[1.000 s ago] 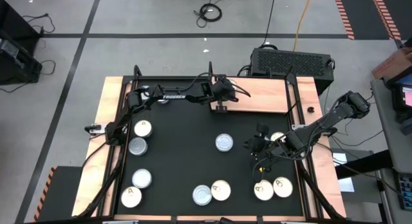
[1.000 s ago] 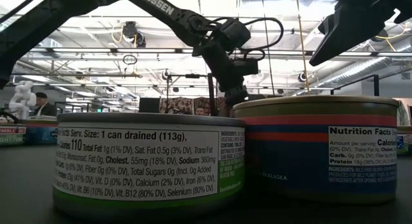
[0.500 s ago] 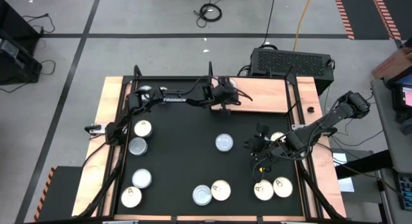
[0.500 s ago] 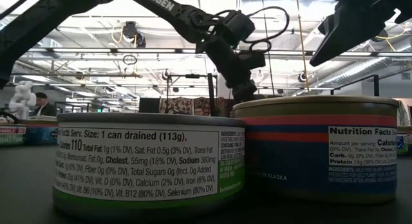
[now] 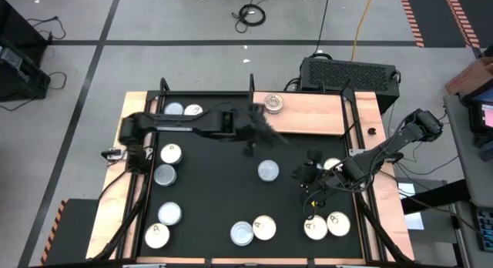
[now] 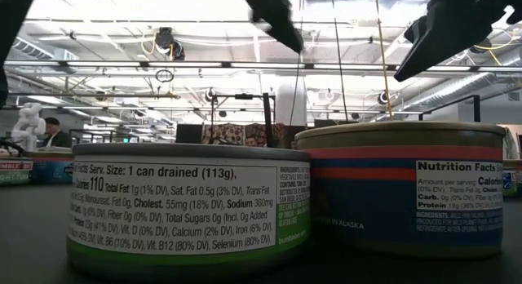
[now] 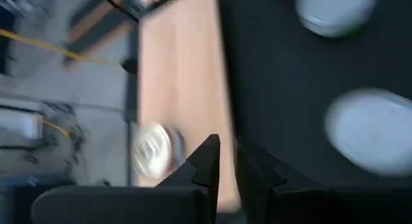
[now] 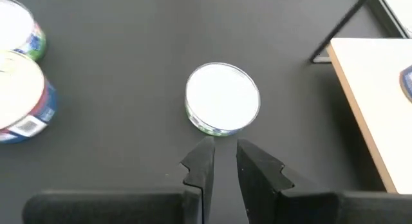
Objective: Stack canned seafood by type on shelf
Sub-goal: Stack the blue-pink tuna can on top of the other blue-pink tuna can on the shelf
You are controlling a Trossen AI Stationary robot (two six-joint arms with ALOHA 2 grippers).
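Note:
One cream-gold pull-tab tin rests on its base at the left end of the wooden shelf, with no gripper on it. Several more tins lie on the black mat, among them a plain-lidded one at the middle. My left gripper hangs blurred above the mat, just on the near side of the shelf's left end. Its fingers stand a narrow gap apart with nothing between them. My right gripper waits right of the middle tin, also with a narrow empty gap.
Two tins sit at the far left of the mat and several along the left side. Others line the near edge and near right, and one is by the right arm. Two tins fill the low view.
My left gripper has let go of the cream-gold tin on the shelf's left end. It has risen and drawn back fast toward the table's near edge, out over the mat. The tin stays on the shelf, uncovered now.

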